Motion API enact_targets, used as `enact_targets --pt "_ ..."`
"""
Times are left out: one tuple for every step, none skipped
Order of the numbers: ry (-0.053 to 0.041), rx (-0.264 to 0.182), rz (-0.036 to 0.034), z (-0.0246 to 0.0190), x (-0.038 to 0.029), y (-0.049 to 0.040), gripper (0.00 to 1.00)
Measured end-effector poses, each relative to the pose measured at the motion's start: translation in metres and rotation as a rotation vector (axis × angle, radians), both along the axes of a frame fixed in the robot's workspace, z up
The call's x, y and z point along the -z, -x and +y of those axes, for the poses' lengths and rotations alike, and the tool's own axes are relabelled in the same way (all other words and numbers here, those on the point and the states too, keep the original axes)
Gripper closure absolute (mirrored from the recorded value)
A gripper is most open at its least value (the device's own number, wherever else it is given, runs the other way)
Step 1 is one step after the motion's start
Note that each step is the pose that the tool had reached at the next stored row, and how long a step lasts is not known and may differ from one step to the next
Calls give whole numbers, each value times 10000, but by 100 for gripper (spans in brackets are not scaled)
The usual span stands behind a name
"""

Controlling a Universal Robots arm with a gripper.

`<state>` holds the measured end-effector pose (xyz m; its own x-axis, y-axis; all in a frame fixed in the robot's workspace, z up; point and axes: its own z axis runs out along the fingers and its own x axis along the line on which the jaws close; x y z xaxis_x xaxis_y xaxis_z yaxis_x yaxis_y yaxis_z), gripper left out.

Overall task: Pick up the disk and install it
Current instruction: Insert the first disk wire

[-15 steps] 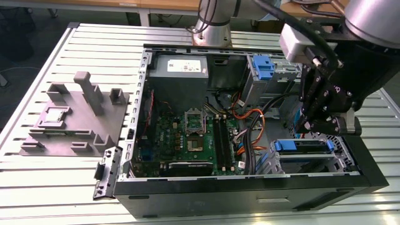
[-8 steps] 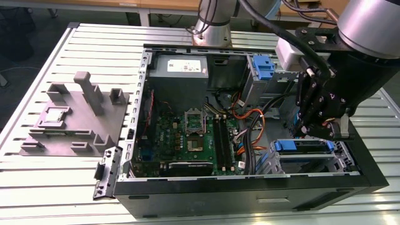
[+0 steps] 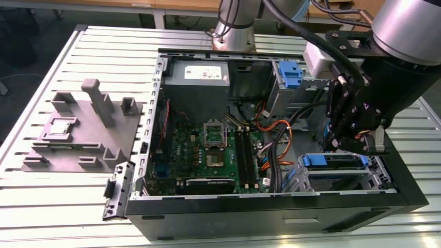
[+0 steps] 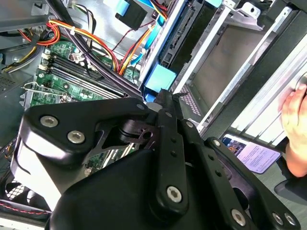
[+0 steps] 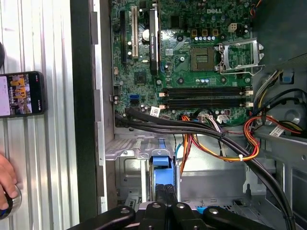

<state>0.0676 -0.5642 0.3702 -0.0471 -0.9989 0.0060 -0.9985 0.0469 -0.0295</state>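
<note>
far out from the jaws, toward the exterior view's left, a grey fixture block (image 3: 82, 129) is sitting on the slatted table (image 3: 55, 206), just beside the open computer case (image 3: 276, 219). coming in toward the jaws, the green motherboard (image 3: 210, 150) is lying flat in the case, the grey power-supply box (image 3: 200, 75) is standing behind it, and a bundle of orange, red and black cables (image 3: 279, 137) is running between the board and the jaws. a bare blue bracket (image 3: 290, 72) is sticking up from a metal cage farther back, well apart from the jaws. the gripper (image 3: 368, 147) is reaching down into the case on the exterior view's right, and in both wrist views its jaws are looking pressed together. the disk (image 3: 334, 161) is sitting in the metal drive cage (image 3: 375, 173) right at the jaw tips, its blue end (image 5: 160, 167) just beyond them; whether they are touching it, i cannot tell. outside the case wall, well off from the jaws, a phone (image 5: 21, 93) is lying on the table and a person's hand (image 5: 5, 182) is resting near it.
</note>
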Motion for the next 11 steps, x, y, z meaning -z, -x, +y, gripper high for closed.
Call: enact_targets --pt "0 -1 0 0 0 0 90" --pt "0 0 0 0 0 0 90" --pt "0 -1 0 0 1 0 90" --pt "-1 0 0 0 1 -3 90" --pt "-3 -1 -1 0 2 -8 90" --pt "-3 -1 -1 0 2 -16 90" --pt "-1 -1 0 0 2 -27 90" --pt "-1 -1 0 0 3 -44 90" --pt "-1 0 -1 0 4 -64 90" --pt "0 0 -1 0 6 -85 90" --pt "-2 -1 0 0 10 -103 90"
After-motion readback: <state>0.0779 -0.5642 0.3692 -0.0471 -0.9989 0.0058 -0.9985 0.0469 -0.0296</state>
